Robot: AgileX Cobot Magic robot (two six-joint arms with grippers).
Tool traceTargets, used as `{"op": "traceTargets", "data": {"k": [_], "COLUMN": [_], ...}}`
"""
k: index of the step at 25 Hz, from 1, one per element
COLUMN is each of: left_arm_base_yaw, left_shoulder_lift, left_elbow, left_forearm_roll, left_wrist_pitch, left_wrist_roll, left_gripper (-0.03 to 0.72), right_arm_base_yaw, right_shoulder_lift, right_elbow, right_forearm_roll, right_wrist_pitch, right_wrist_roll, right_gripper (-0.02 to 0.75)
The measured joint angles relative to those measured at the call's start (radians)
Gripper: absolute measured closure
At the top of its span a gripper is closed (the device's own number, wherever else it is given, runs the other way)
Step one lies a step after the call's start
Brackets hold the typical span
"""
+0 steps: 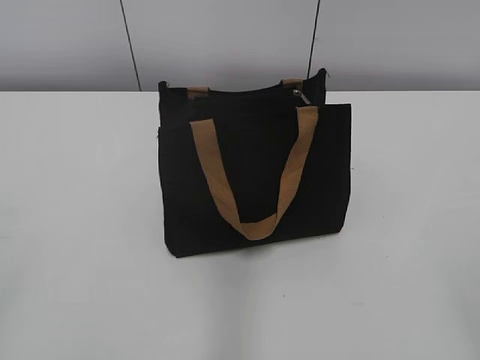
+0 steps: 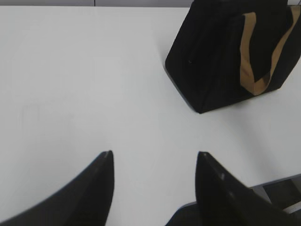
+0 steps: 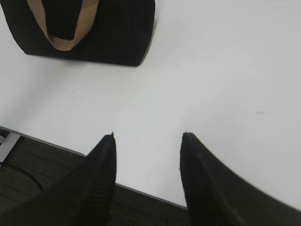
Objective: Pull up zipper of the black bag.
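From my exterior camera the black bag (image 1: 251, 176) hides its far strap except two stubs, and the zipper (image 1: 301, 95) pull is too small to read. Both wrist views crop the bag's top; neither hand appears outside.

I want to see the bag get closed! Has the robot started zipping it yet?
Not yet. Nothing looks done: the black fabric tote bag stands untouched, its small silver zipper pull at the top right end. The left gripper and right gripper are open, away from it. Reaching and pulling remain.

surface: white table (image 1: 75, 262) | on it: black bag (image 1: 247, 180), upright, mid-table
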Motion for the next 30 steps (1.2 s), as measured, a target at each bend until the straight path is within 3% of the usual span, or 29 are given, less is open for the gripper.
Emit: {"op": "traceTargets", "data": {"k": [7,30], "left_arm_base_yaw": [-0.001,0.011], "left_shoulder_lift": [0.000,0.000], "left_elbow": [0.035,0.036], "left_forearm_roll": [0.000,0.000], "left_wrist_pitch": [-0.062,-0.068], "left_wrist_roll": [0.001,0.002], "left_gripper": [0.270,0.270], "right_arm_base_yaw": [0.000,0.000], "right_shoulder_lift": [-0.040,-0.040], "right_elbow": [0.071,0.071], "right_forearm_roll": [-0.044,-0.042], "right_wrist_pitch": [-0.040,-0.052], "right_wrist_roll": [0.049,0.052], "right_gripper": [0.389,0.389]}}
